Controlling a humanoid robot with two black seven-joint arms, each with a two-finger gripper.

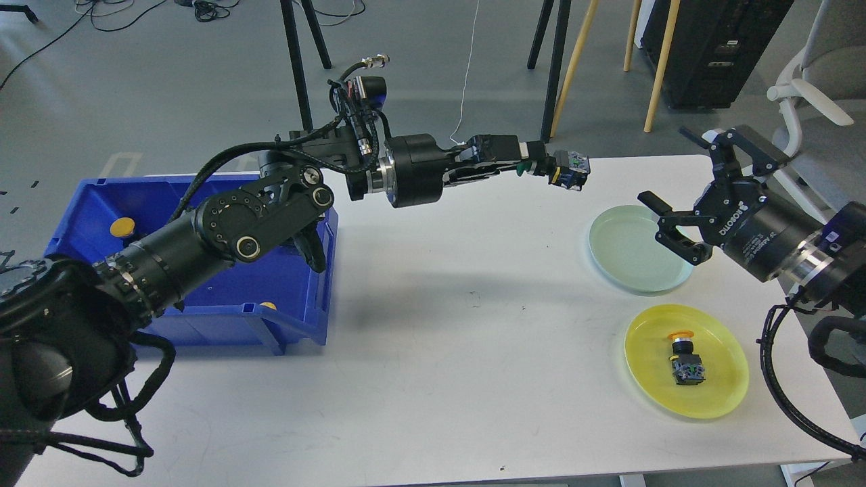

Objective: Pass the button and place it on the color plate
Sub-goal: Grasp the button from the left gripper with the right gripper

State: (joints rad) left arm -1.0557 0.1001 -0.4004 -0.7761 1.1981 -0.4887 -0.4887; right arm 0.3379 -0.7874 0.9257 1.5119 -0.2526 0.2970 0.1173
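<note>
My left gripper (544, 167) reaches out to the right above the table's far side and is shut on a green-capped push button (567, 169), held sideways in the air. My right gripper (666, 220) is open and empty over the right part of the light green plate (626, 260), its fingers spread and turned toward the left arm. A yellow plate (717, 392) lies at the front right with a yellow-capped button (685, 360) on it.
A blue bin (88, 210) stands at the left with yellow-capped buttons (122, 226) inside, partly hidden by my left arm. The white table (440, 352) ends just right of the plates. Tripod and easel legs and a chair stand beyond the far edge.
</note>
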